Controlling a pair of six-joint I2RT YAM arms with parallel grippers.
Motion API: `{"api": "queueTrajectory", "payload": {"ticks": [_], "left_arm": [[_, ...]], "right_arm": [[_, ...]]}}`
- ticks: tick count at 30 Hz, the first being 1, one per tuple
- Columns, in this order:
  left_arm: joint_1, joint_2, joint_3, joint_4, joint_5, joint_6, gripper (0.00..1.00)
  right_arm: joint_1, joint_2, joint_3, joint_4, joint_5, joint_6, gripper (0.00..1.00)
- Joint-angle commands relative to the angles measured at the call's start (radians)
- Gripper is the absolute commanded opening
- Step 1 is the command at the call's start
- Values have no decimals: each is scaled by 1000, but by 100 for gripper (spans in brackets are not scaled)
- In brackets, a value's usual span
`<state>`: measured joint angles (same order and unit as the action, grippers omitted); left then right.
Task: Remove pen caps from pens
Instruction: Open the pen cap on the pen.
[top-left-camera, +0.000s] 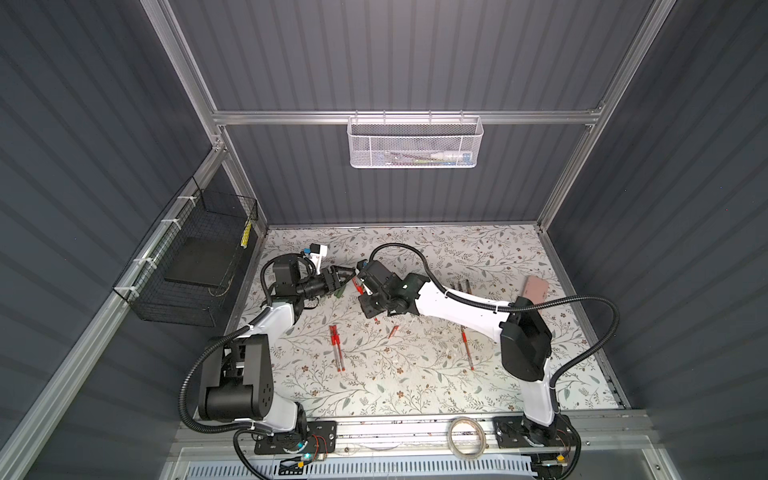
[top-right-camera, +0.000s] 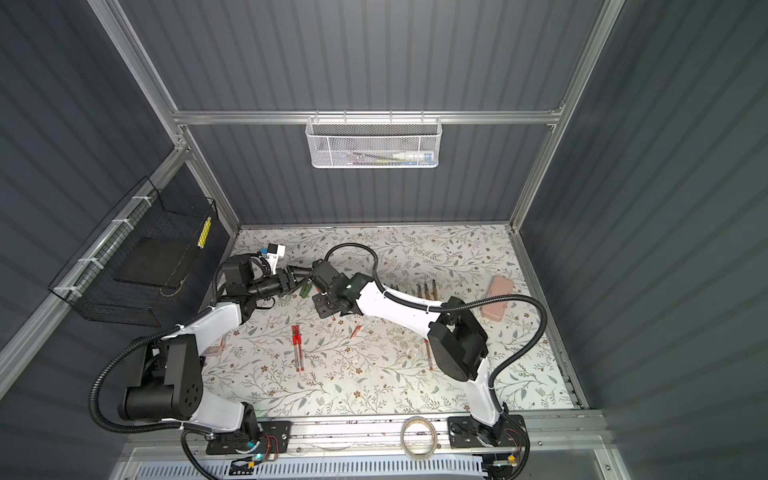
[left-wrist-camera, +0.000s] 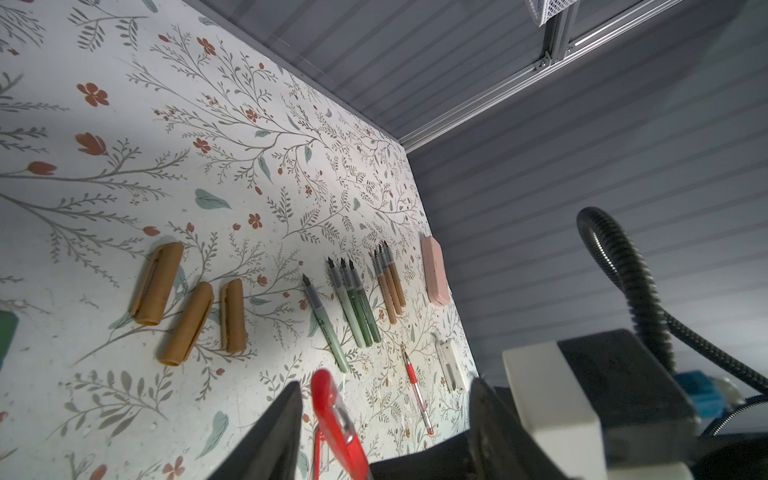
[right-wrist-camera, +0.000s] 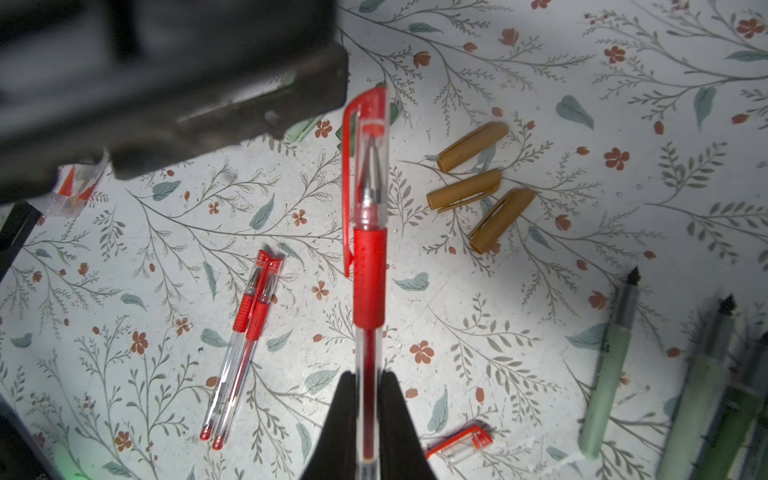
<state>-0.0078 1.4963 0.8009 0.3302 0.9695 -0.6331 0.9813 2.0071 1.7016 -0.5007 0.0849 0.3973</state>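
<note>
1. Pen with a clear barrel and red rubber grip (right-wrist-camera: 369, 266) hangs in the air above the far, left-of-centre part of the floral-patterned table (top-left-camera: 415, 386), with its red clipped cap (right-wrist-camera: 365, 120) on.
2. Holding it, the right gripper (right-wrist-camera: 368, 378) pinches the bare barrel behind the grip, with both black fingers pressed tight against it.
3. Facing it from the left, the left gripper (left-wrist-camera: 386, 386) has its jaws parted. The capped end sits between its fingers (left-wrist-camera: 274, 428), close by one and well clear of the other. Whether it touches the close one I cannot tell, and nothing is gripped.
4. Two more capped clear pens with red grips (top-left-camera: 336, 347) lie side by side on the table, touching, nearer than the grippers.
5. One loose red-and-clear cap (top-left-camera: 392, 330) lies to the right of that pair, and further right a single red-banded pen (top-left-camera: 467, 347) lies alone.
6. Three gold-brown tapered caps (right-wrist-camera: 463, 189) lie off their pens in a loose cluster, just right of the held pen.
7. Further right lie four uncapped green pens (left-wrist-camera: 353, 311), dark tips pointing far, one set apart from the other three.
8. Three uncapped gold-brown pens (left-wrist-camera: 390, 286) lie bunched just beyond them, and a pink oblong case (top-left-camera: 534, 289) lies near the table's right edge.
</note>
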Motion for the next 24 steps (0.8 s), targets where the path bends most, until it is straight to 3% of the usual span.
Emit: {"api": "queueTrajectory", "payload": {"ticks": [1, 5, 12, 21, 24], "left_arm": [[-6, -13, -8, 10, 31, 11, 65], [-6, -10, 2, 23, 34, -8, 64], [-10, -5, -20, 112, 51, -67, 46], [-35, -5, 1, 21, 26, -20, 53], [-36, -2, 1, 15, 23, -7, 51]], "right_arm": [[-16, -66, -57, 70, -40, 30, 0], [-44, -106, -132, 153, -91, 61, 0], [-49, -111, -161, 208, -153, 63, 0], [-44, -104, -136, 195, -172, 62, 0], [-38, -117, -154, 212, -166, 56, 0]]}}
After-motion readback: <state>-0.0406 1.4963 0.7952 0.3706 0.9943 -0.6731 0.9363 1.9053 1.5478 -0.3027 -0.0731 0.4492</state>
